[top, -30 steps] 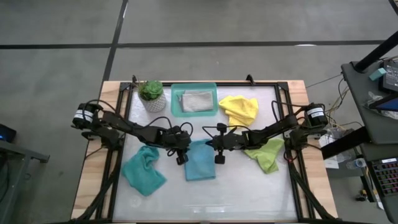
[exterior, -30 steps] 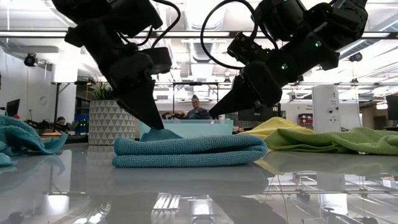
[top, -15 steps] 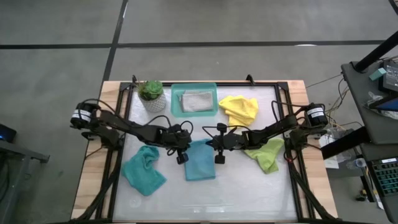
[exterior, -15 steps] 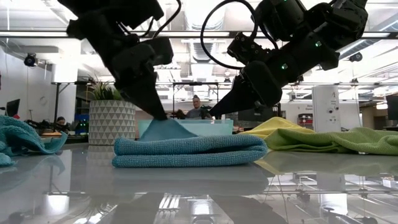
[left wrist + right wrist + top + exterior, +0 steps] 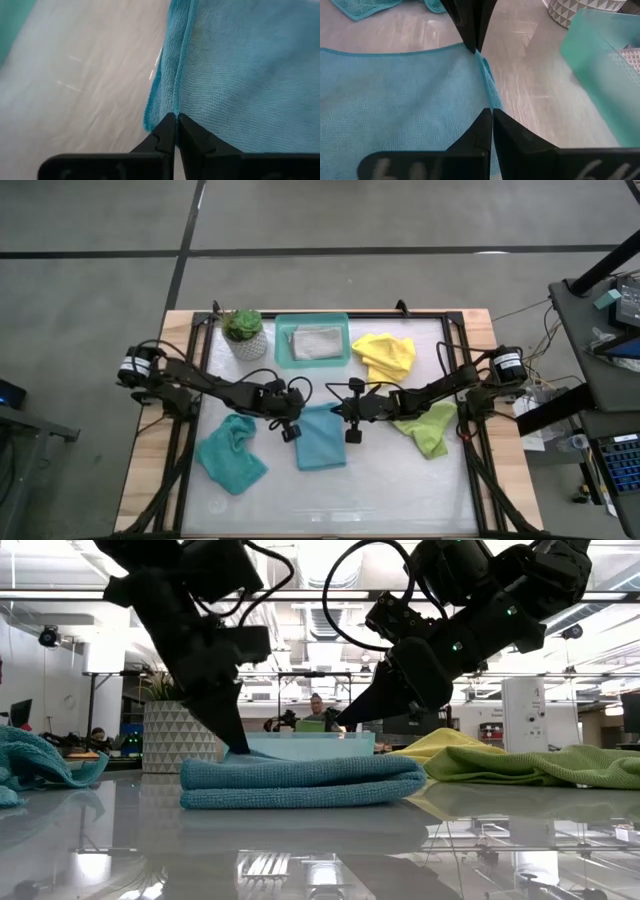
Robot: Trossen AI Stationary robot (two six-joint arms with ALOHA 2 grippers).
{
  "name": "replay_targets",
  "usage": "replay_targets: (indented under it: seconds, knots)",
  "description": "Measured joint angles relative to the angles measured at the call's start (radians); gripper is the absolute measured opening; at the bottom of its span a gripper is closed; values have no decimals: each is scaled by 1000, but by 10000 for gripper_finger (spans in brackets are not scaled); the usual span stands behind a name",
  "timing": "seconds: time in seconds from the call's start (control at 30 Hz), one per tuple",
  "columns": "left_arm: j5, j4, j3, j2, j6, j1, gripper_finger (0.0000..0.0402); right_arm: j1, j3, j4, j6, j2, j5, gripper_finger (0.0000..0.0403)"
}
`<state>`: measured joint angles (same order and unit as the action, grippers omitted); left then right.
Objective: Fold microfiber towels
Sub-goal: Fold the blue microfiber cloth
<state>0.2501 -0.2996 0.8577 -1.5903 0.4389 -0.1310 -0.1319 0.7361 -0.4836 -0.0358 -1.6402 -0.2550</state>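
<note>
A teal-blue towel lies folded flat at the table's middle. My left gripper is shut on its far-left corner, and also shows in the high view and the low view. My right gripper is shut and hangs just above the towel's far edge near the far-right corner, clear of the cloth. A second teal towel lies crumpled at the left. A lime green towel lies at the right and a yellow one at the far right. A grey towel lies in the teal tray. My left gripper pinches the hem of the towel's far edge at the far-left corner, between its two fingertips. The fingers slant down onto it from above and from the table's left. The corner lies low on the rest of the towel, which rests flat on the table; how many layers are caught cannot be told.
A potted plant stands at the far left beside the tray. Black frame rails run along the table's left and right sides. People show in the room beyond the table in the low view.
My left gripper took hold of the blue towel's far-left corner, which stood up in a small peak, then tipped and sank back toward the table's left, so the corner lies low again. The rest of the towel stayed where it was.
</note>
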Motion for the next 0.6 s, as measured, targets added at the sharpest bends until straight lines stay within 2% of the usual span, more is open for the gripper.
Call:
replay_targets:
  seconds: [0.33, 0.47, 0.6]
  knots:
    - [21, 4, 0, -41, 27, 0, 3, 28, -9, -1, 11, 0, 21, 9]
    - [30, 3, 0, -41, 26, 0, 32, 56, -9, 0, 52, 0, 125, 15]
    - [52, 2, 0, -41, 24, 0, 72, 91, -9, 26, 78, 0, 186, 45]
